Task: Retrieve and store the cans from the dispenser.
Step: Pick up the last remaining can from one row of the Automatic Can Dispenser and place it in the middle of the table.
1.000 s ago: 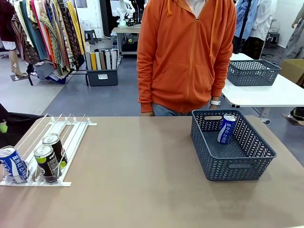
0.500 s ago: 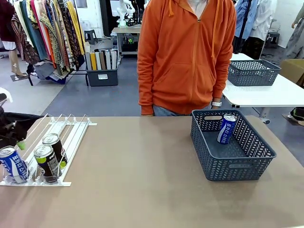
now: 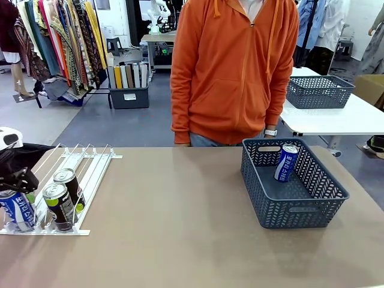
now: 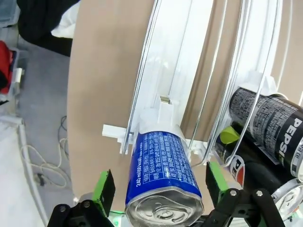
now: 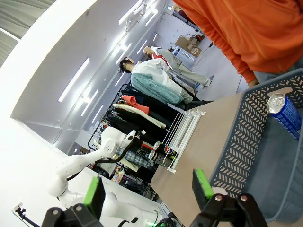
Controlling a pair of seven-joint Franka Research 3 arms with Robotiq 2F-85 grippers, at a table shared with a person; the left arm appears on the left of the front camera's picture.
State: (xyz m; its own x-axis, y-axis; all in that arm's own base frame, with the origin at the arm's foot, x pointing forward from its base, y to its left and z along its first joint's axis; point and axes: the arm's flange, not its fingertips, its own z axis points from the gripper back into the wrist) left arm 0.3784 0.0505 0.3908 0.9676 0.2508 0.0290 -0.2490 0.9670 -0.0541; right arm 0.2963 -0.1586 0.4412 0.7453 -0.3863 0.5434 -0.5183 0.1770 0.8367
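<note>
The dispenser [image 3: 90, 174] is a flat white rail rack at the table's left end. At its front stop stand a blue-and-white can [image 3: 18, 211] and two dark cans [image 3: 59, 205] with green accents. My left gripper [image 3: 21, 182] hangs open right over the blue can. In the left wrist view the blue can [image 4: 163, 175] lies between the spread green pads [image 4: 104, 185] of that gripper [image 4: 158, 182], with small gaps on both sides. The dark cans [image 4: 265, 124] sit one lane over. My right gripper [image 5: 147, 189] is open and holds nothing.
A dark grey lattice basket [image 3: 300, 207] stands on the table's right side with one blue can [image 3: 286, 162] leaning inside it. A person in an orange hoodie [image 3: 234, 72] stands at the far edge, behind the middle. A second basket [image 3: 318, 91] rests on another table behind.
My left gripper has come in from the left edge and moved right and down over the blue can at the dispenser's front. The cans and the basket have not moved.
</note>
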